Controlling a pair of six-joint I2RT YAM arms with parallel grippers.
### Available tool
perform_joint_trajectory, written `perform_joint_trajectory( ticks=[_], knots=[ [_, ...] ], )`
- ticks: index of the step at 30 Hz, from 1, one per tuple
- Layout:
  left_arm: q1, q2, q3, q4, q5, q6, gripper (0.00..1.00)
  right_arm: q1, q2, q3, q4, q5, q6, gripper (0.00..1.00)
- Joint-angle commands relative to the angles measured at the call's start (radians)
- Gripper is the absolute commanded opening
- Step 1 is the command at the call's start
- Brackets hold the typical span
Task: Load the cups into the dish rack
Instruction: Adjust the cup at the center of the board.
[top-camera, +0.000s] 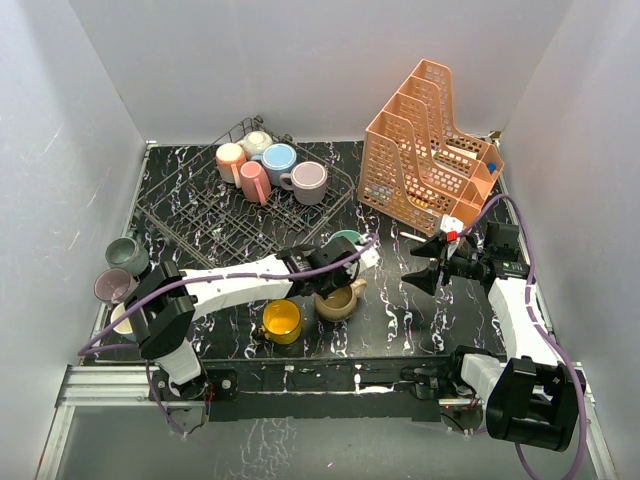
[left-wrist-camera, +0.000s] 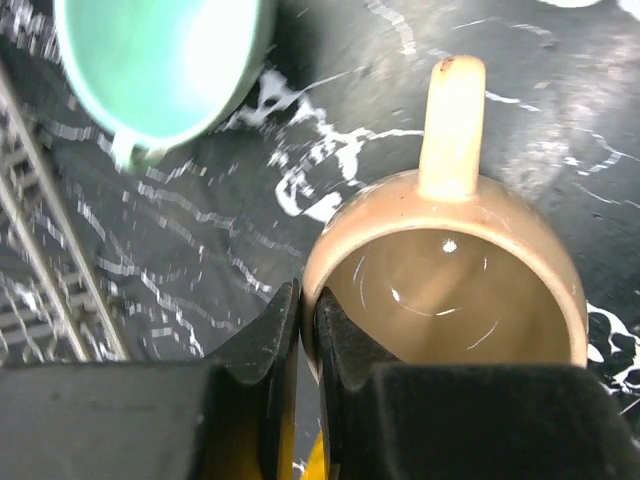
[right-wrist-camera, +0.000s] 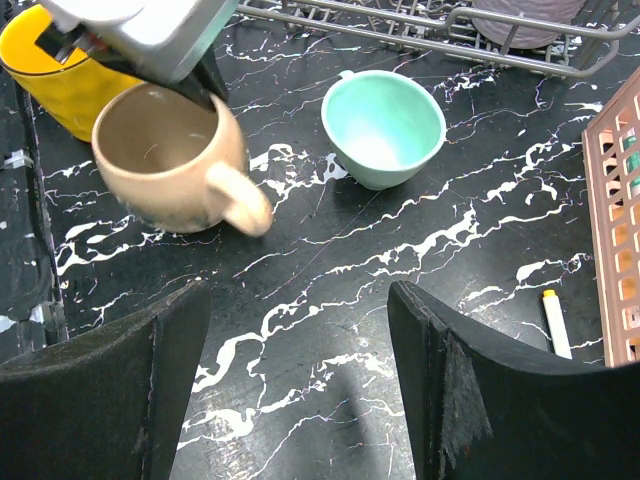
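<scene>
Tan cup (left-wrist-camera: 450, 290) (rim) in left hand (left-wrist-camera: 308, 296)

1. The dish rack (top-camera: 190, 215) sits far left on the table (top-camera: 420, 320), five cups (top-camera: 278, 160) in its far part.
2. The file organizer (top-camera: 430, 150) stands far right.
3. Three cups (top-camera: 127, 256) line the left edge.
4. Near centre: middle cup (top-camera: 335, 302), left-hand cup (top-camera: 282, 321) beside it, far cup (top-camera: 347, 239) behind.

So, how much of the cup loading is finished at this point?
Five cups sit in the dish rack. The left fingers pinch the rim of the tan cup; the right fingers stand open, empty. Left on the table: the yellow cup, the teal cup and three cups at the left edge.
</scene>
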Motion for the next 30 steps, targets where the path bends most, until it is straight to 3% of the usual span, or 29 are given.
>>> perform_joint_trajectory(
  ticks=[1,8,17,21,30],
  knots=[
    [-0.013,-0.050,0.003,0.153,0.195,0.291,0.00,-0.005,-0.012,0.022,0.014,-0.030,-0.002,0.74],
    [-0.013,0.062,0.062,0.150,0.278,0.549,0.00,-0.008,-0.011,0.041,0.020,0.013,0.021,0.75],
    [-0.013,0.118,0.072,0.229,0.243,0.645,0.00,-0.015,-0.012,0.041,0.064,0.061,0.075,0.75],
    [-0.014,0.121,0.087,0.212,0.244,0.620,0.15,-0.017,-0.012,0.039,0.065,0.062,0.077,0.75],
    [-0.014,-0.034,0.021,0.291,0.229,0.481,0.36,-0.017,-0.015,0.031,0.066,0.052,0.071,0.75]
  ],
)
